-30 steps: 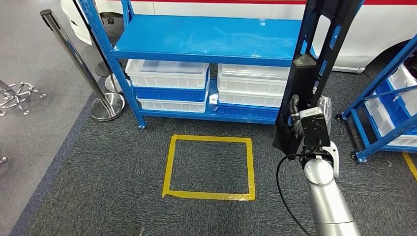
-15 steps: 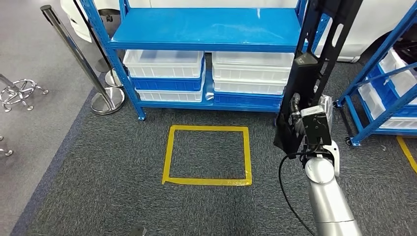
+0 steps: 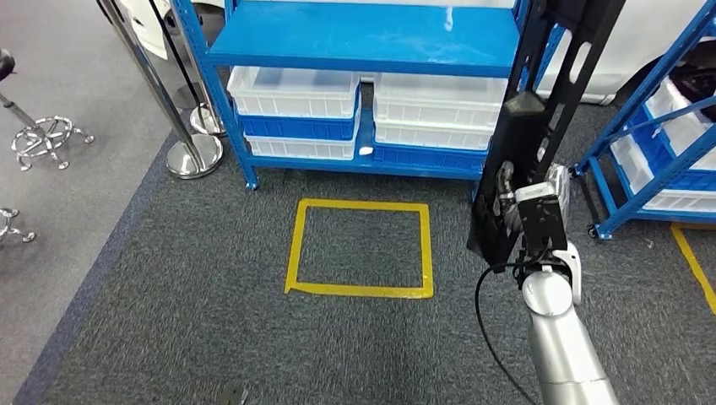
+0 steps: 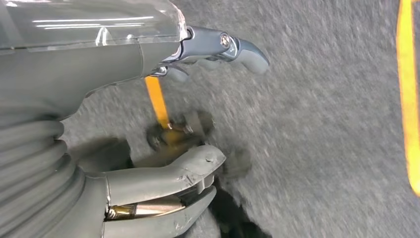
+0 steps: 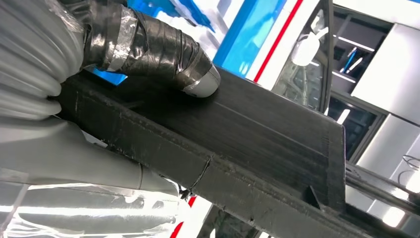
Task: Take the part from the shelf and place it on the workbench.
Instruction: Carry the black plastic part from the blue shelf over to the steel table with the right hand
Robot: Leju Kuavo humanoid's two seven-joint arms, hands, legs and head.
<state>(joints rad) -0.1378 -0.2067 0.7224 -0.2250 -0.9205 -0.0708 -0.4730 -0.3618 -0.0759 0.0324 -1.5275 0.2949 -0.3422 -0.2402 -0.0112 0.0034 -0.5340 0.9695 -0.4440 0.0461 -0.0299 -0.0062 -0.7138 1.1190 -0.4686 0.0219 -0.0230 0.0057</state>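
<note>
In the head view my right hand (image 3: 509,192) grips a long black part (image 3: 549,76) near its lower end and holds it upright, tilted a little to the right, in front of the blue shelf (image 3: 363,38). Most of the hand is hidden behind the part and the wrist camera. The right wrist view shows the taped thumb (image 5: 148,44) pressed on the flat black face of the part (image 5: 237,148). My left hand (image 4: 99,64) hangs over the grey carpet, its fingers apart and holding nothing.
White and blue bins (image 3: 295,93) fill the shelf's lower level. A yellow tape square (image 3: 361,291) marks the carpet in front of it. A steel stanchion (image 3: 194,156) and a chair base (image 3: 46,135) stand at the left. A second blue wheeled rack (image 3: 650,169) stands at the right.
The whole picture has shifted, so the camera has moved: the shelf and the yellow square now sit higher in the frame. My right hand holds the part as before.
</note>
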